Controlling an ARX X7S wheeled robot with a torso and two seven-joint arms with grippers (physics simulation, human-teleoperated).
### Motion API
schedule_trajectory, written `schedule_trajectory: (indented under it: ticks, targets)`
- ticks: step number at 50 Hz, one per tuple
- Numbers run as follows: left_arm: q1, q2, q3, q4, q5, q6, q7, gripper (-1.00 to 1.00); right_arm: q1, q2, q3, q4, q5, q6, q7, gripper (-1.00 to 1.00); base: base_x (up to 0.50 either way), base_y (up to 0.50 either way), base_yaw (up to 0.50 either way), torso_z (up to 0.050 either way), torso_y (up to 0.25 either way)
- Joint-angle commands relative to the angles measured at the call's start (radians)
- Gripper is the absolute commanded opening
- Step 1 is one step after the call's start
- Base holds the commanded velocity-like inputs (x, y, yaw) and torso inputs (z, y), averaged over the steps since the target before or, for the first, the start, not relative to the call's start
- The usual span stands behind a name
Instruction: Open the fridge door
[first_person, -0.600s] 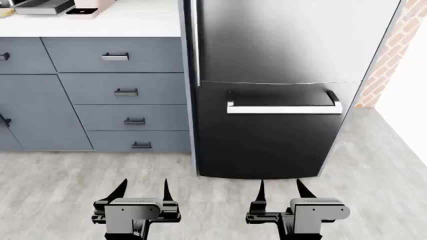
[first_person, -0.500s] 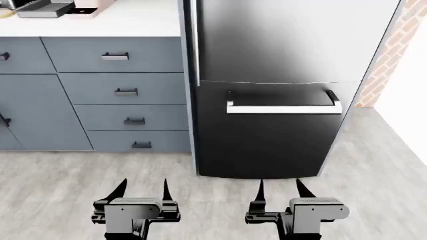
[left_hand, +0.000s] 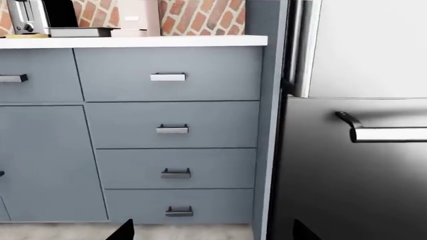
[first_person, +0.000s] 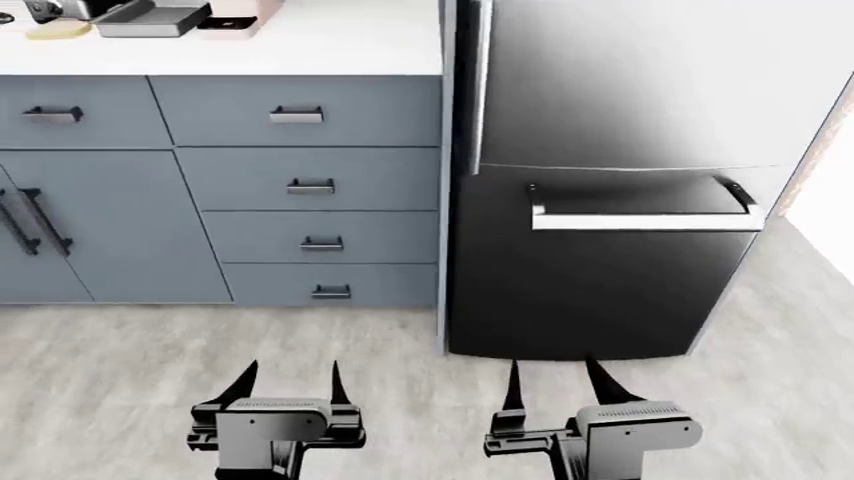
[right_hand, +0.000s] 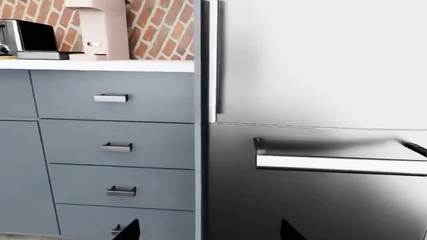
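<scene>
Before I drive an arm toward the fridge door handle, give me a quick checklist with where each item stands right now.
1. Fridge door shut, flush with the lower drawer front: ok, nothing opened yet.
2. Vertical bar handle in view, along the door's edge nearest the cabinet drawers: ok. Its upper end is cut off in every view.
3. Left gripper open and empty: ok.
4. Right gripper open and empty: ok.
5. Either gripper at the vertical handle: not ok, both hang low over the floor, apart from the fridge.
6. Correct handle chosen: cannot tell. The horizontal handle on the drawer front sits closer to the right gripper, so avoid it.
</scene>
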Motion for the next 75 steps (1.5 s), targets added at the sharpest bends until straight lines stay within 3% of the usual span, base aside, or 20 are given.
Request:
schedule_trajectory:
  ticks: [1,45,49,52,57,61,66,75]
  targets:
    - [0.005,-0.017,0.029,0.01,-0.013,-0.004,-0.024,1.0,-0.001,0.017,-0.02,-0.011,0.013,0.005,0.017,1.0,0.36,0.47,0.0,0.0,0.0]
    - [0.001,-0.067,0.102,0.01,-0.031,-0.016,-0.08,1.0,0.016,0.055,-0.081,0.001,0.04,0.017,0.075,1.0,0.49,0.12,0.0,0.0,0.0]
    - [-0.005,-0.071,0.099,0.001,-0.037,-0.013,-0.086,1.0,0.039,0.072,-0.097,-0.081,0.005,0.145,0.095,1.0,0.0,0.0,0.0,0.0,0.0]
    - [-0.026,-0.074,0.089,-0.025,-0.044,-0.006,-0.091,1.0,0.092,0.105,-0.113,-0.297,-0.004,0.38,0.081,1.0,0.0,0.0,0.0,0.0,0.0]
    - [-0.058,-0.077,0.084,-0.069,-0.064,0.007,-0.082,1.0,0.373,0.11,-0.095,-0.644,0.052,0.92,0.059,1.0,0.0,0.0,0.0,0.0,0.0]
    - [-0.058,-0.088,0.098,-0.076,-0.072,0.005,-0.061,1.0,0.679,0.076,-0.063,-0.712,0.094,1.264,0.056,1.0,0.0,0.0,0.0,0.0,0.0]
    - [-0.062,-0.097,0.109,-0.077,-0.082,-0.007,-0.046,1.0,0.906,0.056,-0.077,-0.6,0.089,1.379,0.067,1.0,0.0,0.0,0.0,0.0,0.0]
    - [-0.067,-0.105,0.122,-0.079,-0.089,-0.015,-0.039,1.0,1.069,0.045,-0.078,-0.416,0.063,1.356,0.096,1.0,0.0,0.0,0.0,0.0,0.0]
